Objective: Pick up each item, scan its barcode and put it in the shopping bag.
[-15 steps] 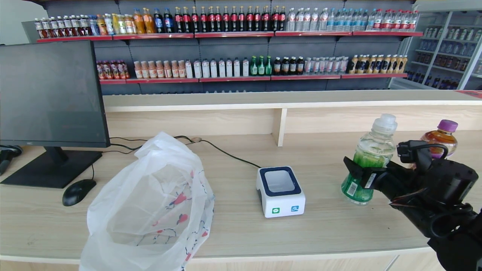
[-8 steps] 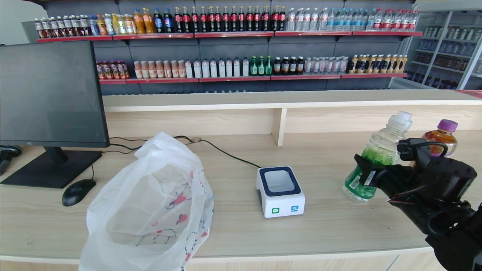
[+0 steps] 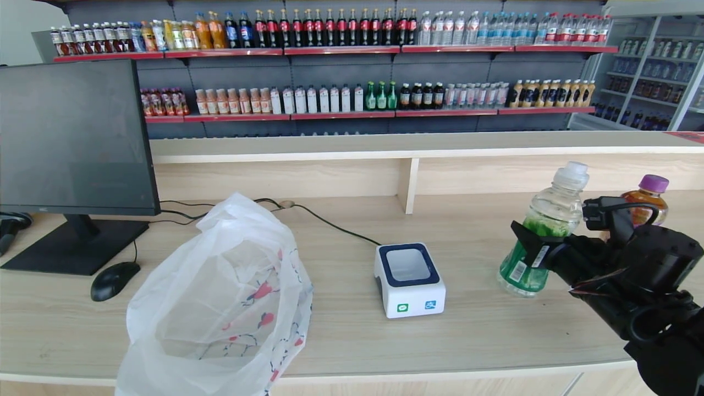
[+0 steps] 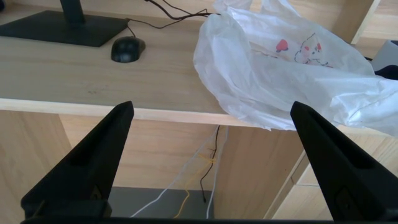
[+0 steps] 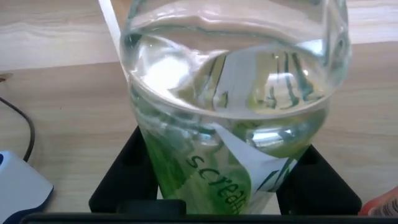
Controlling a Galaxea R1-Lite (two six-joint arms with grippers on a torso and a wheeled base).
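Right gripper [image 3: 536,250] clamped on the bottle [image 3: 550,212], right of the scanner [image 3: 410,278].
I see the bottle slightly tilted; the bag [image 3: 220,297] sits left of the scanner, my left gripper [image 4: 211,106] spread wide farther left.

A shop checkout: drink-stocked shelves [image 3: 341,50] behind a counter [image 3: 495,330] (barcode scanner [image 3: 410,279], monitor [image 3: 74,137])

Cannot see the middle of the green bottle [image 3: 544,220] behind the right tool [image 3: 538,248]. Cut off in the right wrist view: its cap and base. Cut off at the head view's bottom edge: the shopping bag [image 3: 220,308]. Half hidden behind the right arm [image 3: 654,269]: the purple-capped bottle [image 3: 652,190].
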